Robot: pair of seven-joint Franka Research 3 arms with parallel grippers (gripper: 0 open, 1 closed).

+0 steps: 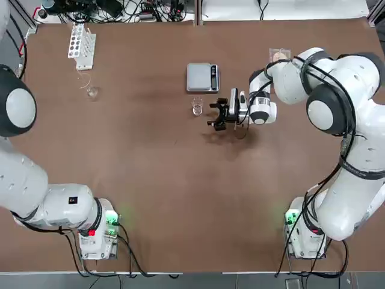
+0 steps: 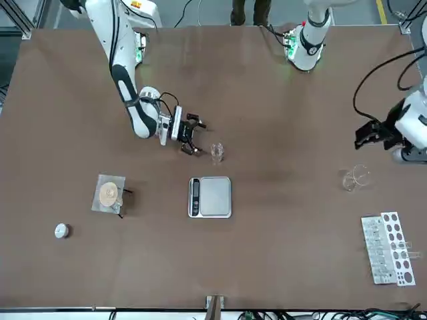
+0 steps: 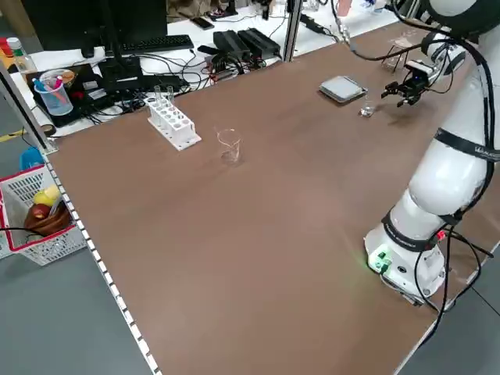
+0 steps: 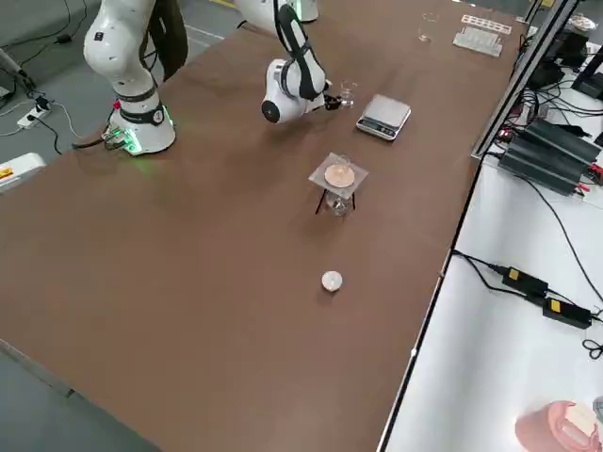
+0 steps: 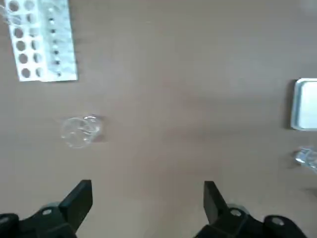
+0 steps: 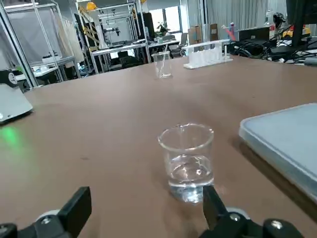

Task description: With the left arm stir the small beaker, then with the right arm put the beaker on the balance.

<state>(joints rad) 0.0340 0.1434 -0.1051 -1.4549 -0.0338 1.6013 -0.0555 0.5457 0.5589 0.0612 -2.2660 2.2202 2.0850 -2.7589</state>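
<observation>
Landmark: the flat silver-grey square balance (image 1: pixel 202 77). My right black two-finger gripper (image 1: pixel 222 114) is spread, holding nothing, on the balance's robot side, toward the right. The small clear glass cylindrical beaker (image 6: pixel 188 161), containing clear liquid, stands just ahead of it, beside the balance. My left black two-finger gripper (image 5: pixel 148 213), spread, hangs well left of the balance. Brown tabletop (image 1: pixel 156 174) lies beneath; across the balance's far side, cables (image 1: pixel 138 11) occupy a white bench (image 1: pixel 283 10).

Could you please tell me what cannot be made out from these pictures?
- Markings on the balance's narrow dark display strip: too small in the top view.
- Whether a stirring rod stands in the small clear glass beaker: none can be made out; glare and clear glass confuse the right wrist view.
- The black left gripper in the top view: cut off by the left edge.
- The silver-grey balance's far side: cut off by the right wrist view's edge.
</observation>
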